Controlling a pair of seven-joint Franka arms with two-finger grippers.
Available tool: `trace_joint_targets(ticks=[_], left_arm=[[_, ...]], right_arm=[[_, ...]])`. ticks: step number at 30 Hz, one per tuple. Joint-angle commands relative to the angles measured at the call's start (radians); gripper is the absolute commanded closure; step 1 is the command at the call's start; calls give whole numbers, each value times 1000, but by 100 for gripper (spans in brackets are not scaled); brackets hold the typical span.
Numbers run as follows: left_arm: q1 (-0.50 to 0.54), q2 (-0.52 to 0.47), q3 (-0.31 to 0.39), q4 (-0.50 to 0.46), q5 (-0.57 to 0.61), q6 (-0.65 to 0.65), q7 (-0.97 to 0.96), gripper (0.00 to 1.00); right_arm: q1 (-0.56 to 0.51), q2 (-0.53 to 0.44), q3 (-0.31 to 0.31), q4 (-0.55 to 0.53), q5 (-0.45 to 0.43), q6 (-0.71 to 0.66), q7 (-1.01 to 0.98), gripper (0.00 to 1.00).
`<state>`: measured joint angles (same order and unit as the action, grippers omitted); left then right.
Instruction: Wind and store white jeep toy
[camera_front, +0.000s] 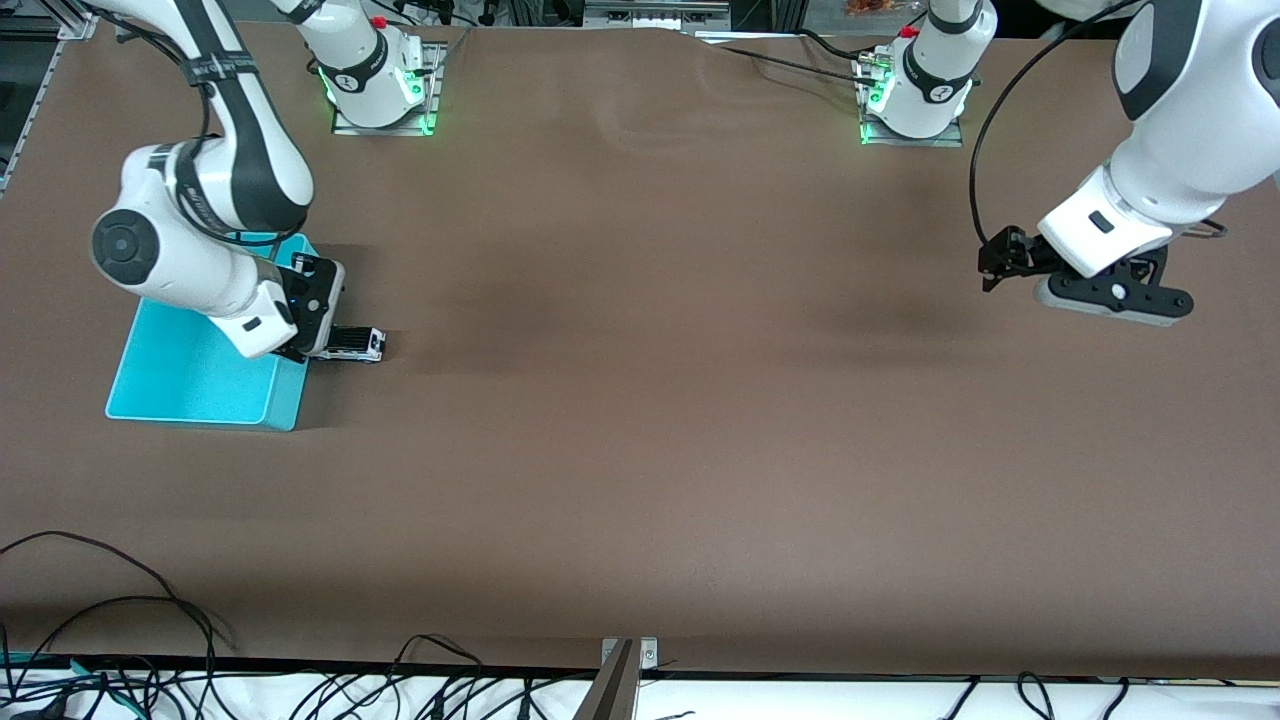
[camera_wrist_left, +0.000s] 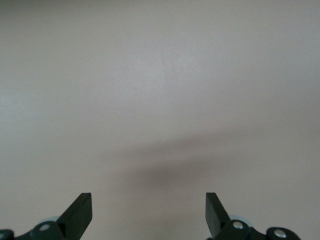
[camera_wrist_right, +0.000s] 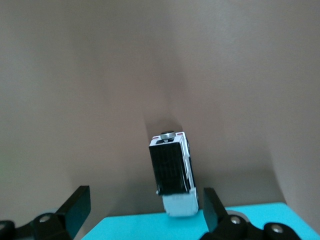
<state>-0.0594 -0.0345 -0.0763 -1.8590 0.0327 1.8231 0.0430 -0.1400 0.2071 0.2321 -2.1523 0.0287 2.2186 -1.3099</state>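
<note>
The white jeep toy (camera_front: 357, 343), white with a black top, lies on the brown table right beside the cyan bin (camera_front: 287, 395), on the side toward the left arm's end. My right gripper (camera_front: 310, 348) hangs over the bin's edge and the jeep with its fingers spread wide. In the right wrist view the jeep (camera_wrist_right: 172, 172) lies between the open fingers of the right gripper (camera_wrist_right: 145, 200), close to one finger (camera_wrist_right: 212, 205), with the bin's rim (camera_wrist_right: 150, 227) below it. My left gripper (camera_front: 1000, 262) waits open and empty above bare table at the left arm's end, as the left wrist view (camera_wrist_left: 149, 205) shows.
The cyan bin's inside (camera_front: 180, 365) shows nothing in it where the right arm does not cover it. Cables (camera_front: 100, 600) lie along the table's front edge. The arm bases (camera_front: 380, 90) stand at the back edge.
</note>
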Motion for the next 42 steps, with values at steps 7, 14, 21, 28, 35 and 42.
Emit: trace_joint_targets(ticks=[7,14,21,28,35,42], left_arm=[[-37,-50,70,-8,-40,-31,-9,0],[-42,-33,79,34,-42,-42,-11,0],[-45,-22,87,54,-40,-48,-14,0],[-62,2,101,107,-40,-120,-25,0],[-50,8,99,115,-42,-139,-25,0],[-50,19,99,132,-42,-143,-25,0]], right_arm=[[-15,70,-23,-80,16,194,-170,0],[-15,135,-30,-80,16,280,-180,0],[-15,155,-31,-96,5,328,-183,7],[-15,155,-36,-100,2,339,-212,60],[-10,146,-34,-96,2,332,-197,86],[-7,127,-10,-75,4,312,-164,89]])
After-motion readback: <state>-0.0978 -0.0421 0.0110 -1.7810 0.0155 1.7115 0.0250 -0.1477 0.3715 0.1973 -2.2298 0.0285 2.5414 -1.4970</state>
